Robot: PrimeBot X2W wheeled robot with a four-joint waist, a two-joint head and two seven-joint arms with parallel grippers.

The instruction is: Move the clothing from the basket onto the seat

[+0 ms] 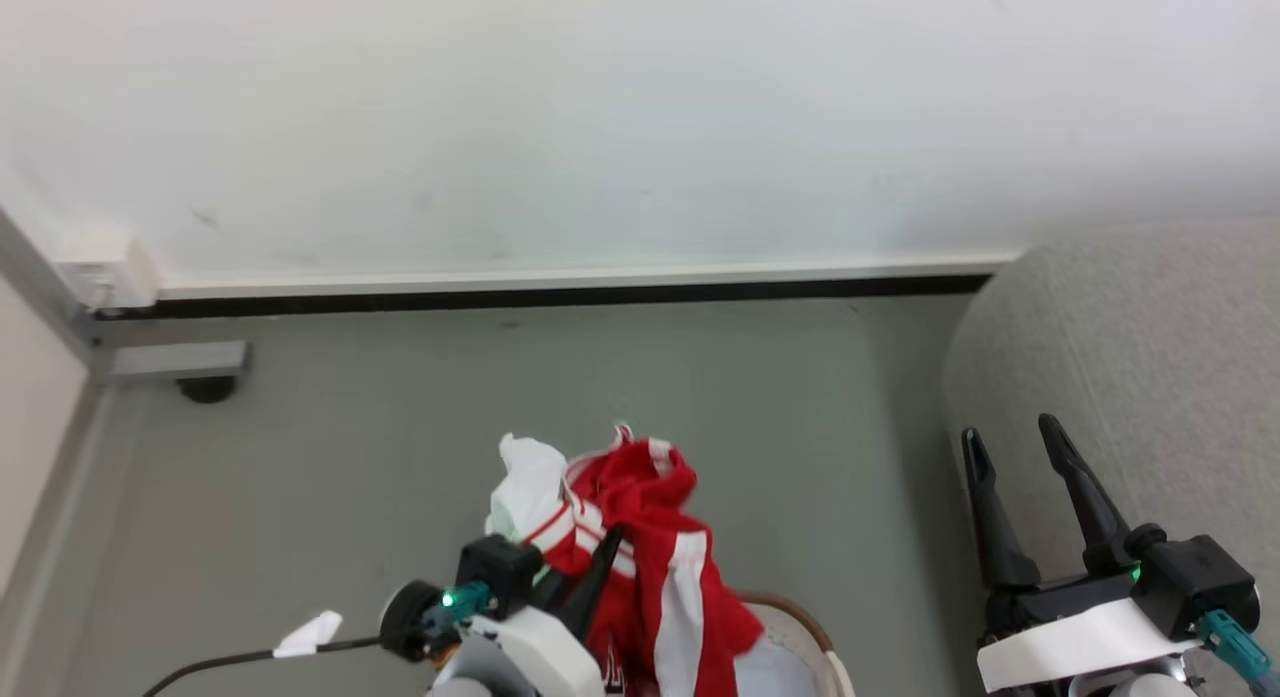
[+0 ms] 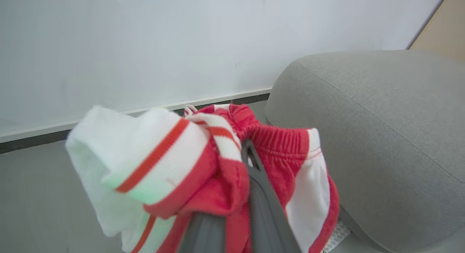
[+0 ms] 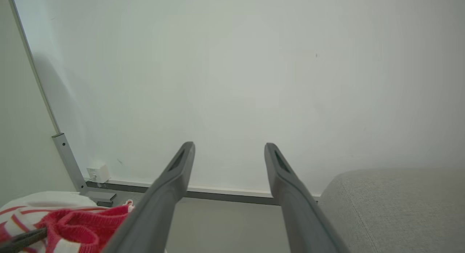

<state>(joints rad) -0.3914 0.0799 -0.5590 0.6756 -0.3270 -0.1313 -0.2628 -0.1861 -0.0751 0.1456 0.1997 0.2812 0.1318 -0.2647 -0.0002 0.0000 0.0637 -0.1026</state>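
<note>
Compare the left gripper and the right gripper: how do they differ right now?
The left gripper has its jaws shut on the clothing; the right gripper has its jaws open, holding nothing. The left gripper is half hidden by cloth beside the basket; the right gripper is in plain sight against the seat. Both have long dark fingers pointing toward the wall.

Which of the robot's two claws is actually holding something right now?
The left gripper: it is shut on the red-and-white clothing, which hangs over the basket. The right gripper is spread open and empty, near the seat.
</note>
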